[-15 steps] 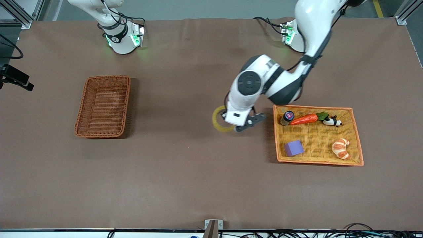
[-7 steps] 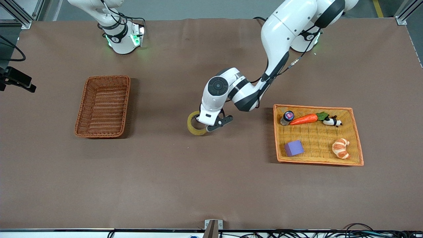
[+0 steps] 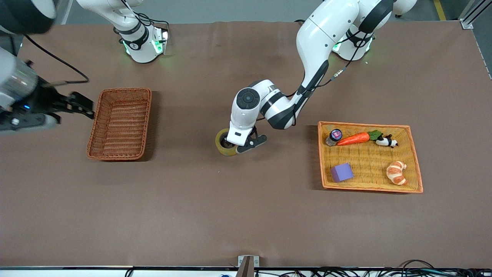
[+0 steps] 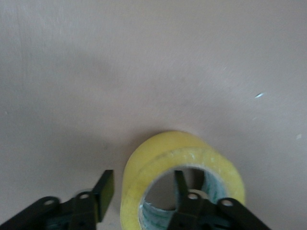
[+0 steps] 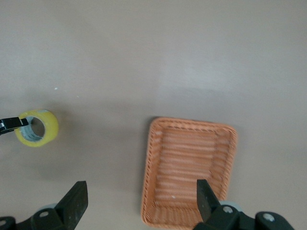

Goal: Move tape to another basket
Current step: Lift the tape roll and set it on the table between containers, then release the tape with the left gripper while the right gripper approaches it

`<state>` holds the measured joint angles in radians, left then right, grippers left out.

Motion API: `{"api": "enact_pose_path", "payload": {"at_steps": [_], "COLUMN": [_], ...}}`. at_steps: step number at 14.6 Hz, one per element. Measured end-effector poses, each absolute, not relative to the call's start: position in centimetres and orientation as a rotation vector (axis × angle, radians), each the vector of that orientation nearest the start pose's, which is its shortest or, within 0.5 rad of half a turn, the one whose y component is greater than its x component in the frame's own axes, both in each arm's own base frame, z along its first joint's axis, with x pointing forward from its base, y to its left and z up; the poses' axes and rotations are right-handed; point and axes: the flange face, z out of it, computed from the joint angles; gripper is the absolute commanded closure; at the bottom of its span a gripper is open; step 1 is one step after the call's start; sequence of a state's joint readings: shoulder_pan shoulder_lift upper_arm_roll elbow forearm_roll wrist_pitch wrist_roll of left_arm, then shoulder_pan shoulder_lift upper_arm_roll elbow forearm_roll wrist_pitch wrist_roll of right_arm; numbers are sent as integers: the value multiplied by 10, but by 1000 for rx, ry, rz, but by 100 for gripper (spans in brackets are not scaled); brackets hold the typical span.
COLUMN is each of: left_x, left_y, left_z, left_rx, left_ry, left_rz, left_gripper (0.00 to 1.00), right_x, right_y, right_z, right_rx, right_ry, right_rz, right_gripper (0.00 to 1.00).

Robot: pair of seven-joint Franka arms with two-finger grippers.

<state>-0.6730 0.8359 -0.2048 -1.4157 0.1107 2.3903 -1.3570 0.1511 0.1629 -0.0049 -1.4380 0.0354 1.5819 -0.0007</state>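
Tape (image 3: 225, 143) sits mid-bench (image 3: 230, 215), between the basket (image 3: 120, 124) and the tray (image 3: 371, 157), with its wall between the opening fingers of the left gripper (image 3: 246, 145). In the left wrist view one finger (image 4: 182, 189) reaches inside the hollow of the tape (image 4: 180, 177) and the other finger (image 4: 104, 189) stands clear of the outside; whether the roll touches the bench, I cannot tell.

From the view's left edge: the right gripper (image 3: 82, 105) hangs high beside the basket at the right arm's end, its fingers (image 5: 76, 201) spread wide and holding nothing. The right wrist view looks down on the basket (image 5: 189, 170) and the tape (image 5: 37, 127) well apart from it. Next comes the empty basket, then the tape and left gripper, then the tray with a carrot (image 3: 353, 139), a purple block (image 3: 341, 172) and a croissant (image 3: 396, 172).
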Motion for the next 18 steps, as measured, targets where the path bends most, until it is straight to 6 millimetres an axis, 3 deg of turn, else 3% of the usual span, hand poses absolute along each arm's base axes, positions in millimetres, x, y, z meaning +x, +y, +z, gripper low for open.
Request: {"api": "enact_pose_path", "payload": {"at_steps": [2,4,5,8,11,14,16,18], "left_x": [516,537,551,592,615,618,616,611], "left_y": [-540,-513,-492,-398,-291,-198,-143,-101], "left_z": [252,302,333,432,504,561,595,615], "left_rx": [-3205,-3153,-3132,-3088,-3041,-3016,-3010,-3014], "left_ry": [-749,-629,-570,-374,-222,-73,-43,-18], "left_rz": [-93,-173,-200,-218,-171,-144,-176,-181], "left_gripper": [0,0,0,0,0,0,0,0], "right_x": [613,621,619,593,567,551,542,535], "right_y": [115,148,174,258,322,362,379,389], "right_z": [560,524,505,441,361,290,257,233], "right_rx": [-3068,-3056,-3050,-3025,-3021,-3050,-3084,-3120], "right_ry": [-231,-131,-75,17,0,-46,-48,-55], "right_rz": [56,50,42,45,95,130,118,109], "right_gripper": [0,0,0,0,0,0,0,0]}}
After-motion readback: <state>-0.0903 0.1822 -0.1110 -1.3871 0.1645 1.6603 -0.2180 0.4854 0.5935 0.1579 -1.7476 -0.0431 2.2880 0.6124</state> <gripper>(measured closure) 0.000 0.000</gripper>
